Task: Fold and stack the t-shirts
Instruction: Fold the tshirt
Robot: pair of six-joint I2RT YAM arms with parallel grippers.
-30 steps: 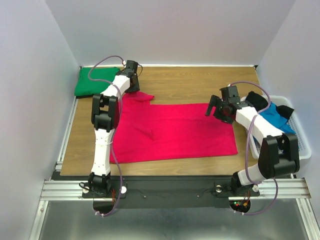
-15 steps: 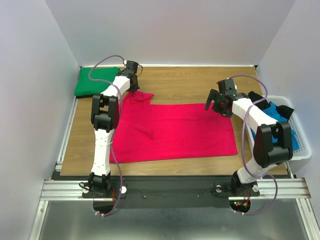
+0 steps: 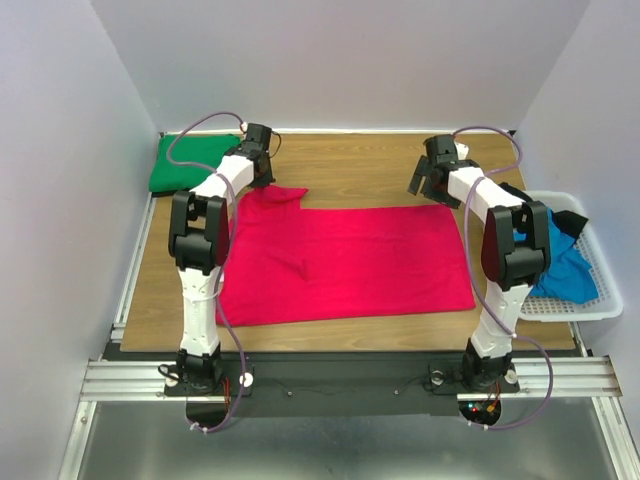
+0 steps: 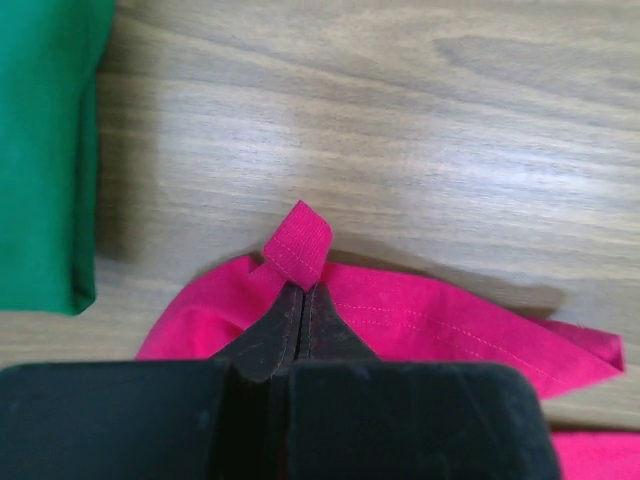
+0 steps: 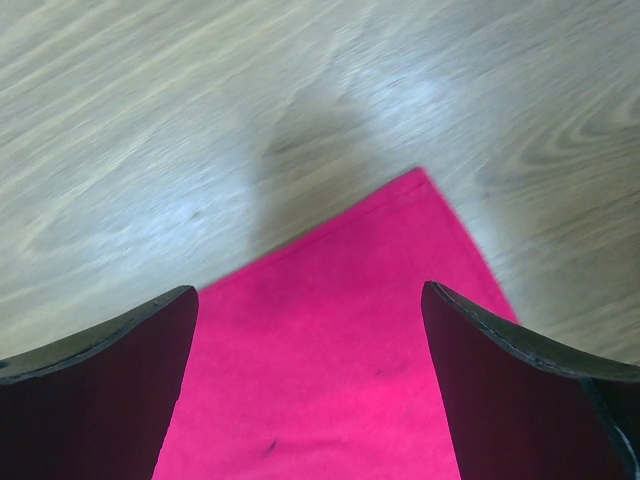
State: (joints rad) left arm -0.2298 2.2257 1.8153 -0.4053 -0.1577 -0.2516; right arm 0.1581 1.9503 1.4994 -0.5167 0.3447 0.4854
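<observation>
In the top external view, the crimson red t-shirt [image 3: 345, 262] was seen spread flat across the middle of the wooden table [image 3: 370, 165], with one sleeve lying out at its far left corner. The left gripper [image 3: 258, 178] was placed at that sleeve, its jaws pressed together on the cloth. A folded emerald green t-shirt [image 3: 190, 163] was set in the table's far left corner, just beside that gripper. The right gripper [image 3: 427, 190] was held at the red shirt's far right corner, its jaws spread wide. A bright blue t-shirt [image 3: 560, 278] and a black one [image 3: 570, 220] were piled in the white basket [image 3: 590, 312] at the right edge of the table.

In the left wrist view, the left gripper [image 4: 302, 295] was shown clamped on the red t-shirt [image 4: 450, 320], a small folded flap of the hem being pushed up just past the fingertips. The green t-shirt [image 4: 45, 150] was seen at the left, apart from the red one, with bare table [image 4: 400, 130] beyond.

In the right wrist view, the right gripper [image 5: 308, 292] was shown wide apart with nothing gripped, the two dark fingers [image 5: 100, 400] being set either side of the red t-shirt [image 5: 330, 390]. The shirt's corner was pointed out onto the table [image 5: 200, 120]. Whether the cloth was touched by the fingertips could not be told.
</observation>
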